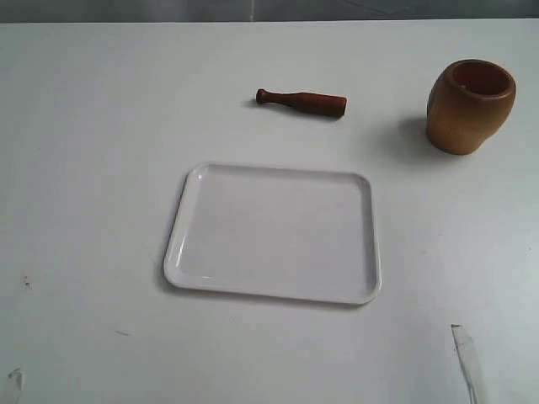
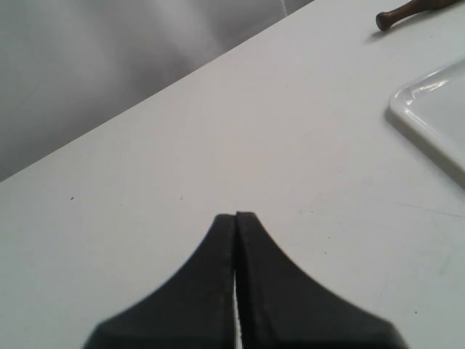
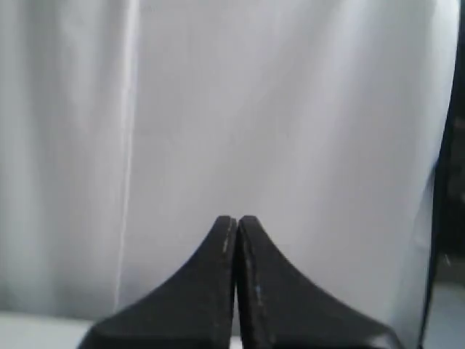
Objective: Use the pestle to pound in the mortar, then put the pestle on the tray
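The dark reddish-brown pestle (image 1: pixel 301 101) lies flat on the white table behind the tray, knob end to the left; its knob end also shows in the left wrist view (image 2: pixel 407 12). At the back right stands the light-brown wooden mortar (image 1: pixel 469 105), upright. The glossy white tray (image 1: pixel 274 232) lies in the middle, nothing on it, and a corner of it (image 2: pixel 429 120) shows in the left wrist view. My left gripper (image 2: pixel 236 216) is shut, empty, over bare table well short of the tray. My right gripper (image 3: pixel 237 219) is shut, empty, facing a pale curtain. Neither gripper appears in the exterior view.
The white table (image 1: pixel 93 168) runs back to a dark edge. A pale strip (image 1: pixel 468 362) lies near the front right corner, and small marks (image 1: pixel 15 380) sit at the front left. A grey curtain (image 2: pixel 109 65) hangs beyond the table edge.
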Controlling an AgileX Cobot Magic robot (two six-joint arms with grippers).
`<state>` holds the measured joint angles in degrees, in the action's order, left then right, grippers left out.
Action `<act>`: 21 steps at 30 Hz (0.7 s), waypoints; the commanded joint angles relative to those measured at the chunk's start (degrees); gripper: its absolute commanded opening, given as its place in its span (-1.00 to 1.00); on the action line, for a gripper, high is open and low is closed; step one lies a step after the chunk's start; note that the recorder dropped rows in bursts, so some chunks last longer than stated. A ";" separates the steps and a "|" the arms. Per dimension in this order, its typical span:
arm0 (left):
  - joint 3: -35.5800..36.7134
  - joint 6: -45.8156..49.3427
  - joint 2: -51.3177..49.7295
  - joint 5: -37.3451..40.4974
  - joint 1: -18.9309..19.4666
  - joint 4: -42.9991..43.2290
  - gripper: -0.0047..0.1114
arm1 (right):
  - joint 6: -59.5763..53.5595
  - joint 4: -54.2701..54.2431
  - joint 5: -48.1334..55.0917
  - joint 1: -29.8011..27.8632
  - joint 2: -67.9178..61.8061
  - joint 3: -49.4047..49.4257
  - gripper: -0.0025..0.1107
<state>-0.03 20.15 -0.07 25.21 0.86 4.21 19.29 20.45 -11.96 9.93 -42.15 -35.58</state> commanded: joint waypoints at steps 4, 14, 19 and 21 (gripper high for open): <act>0.03 -0.47 0.07 -0.17 -0.44 -0.42 -0.92 | -19.29 -2.68 42.22 12.32 -27.58 -24.80 -0.96; 0.03 -0.47 0.07 -0.17 -0.44 -0.42 -0.92 | -74.06 -34.53 78.91 25.14 -56.78 -55.35 -0.96; 0.03 -0.47 0.07 -0.17 -0.44 -0.42 -0.92 | -75.22 -33.43 69.54 27.58 -66.95 -64.80 -0.96; 0.03 -0.47 0.07 -0.17 -0.44 -0.42 -0.92 | -67.81 -31.35 67.76 27.85 -69.24 -66.66 -0.96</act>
<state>-0.03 20.15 -0.07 25.21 0.86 4.21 -54.31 -12.93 59.14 37.32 -108.57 -99.19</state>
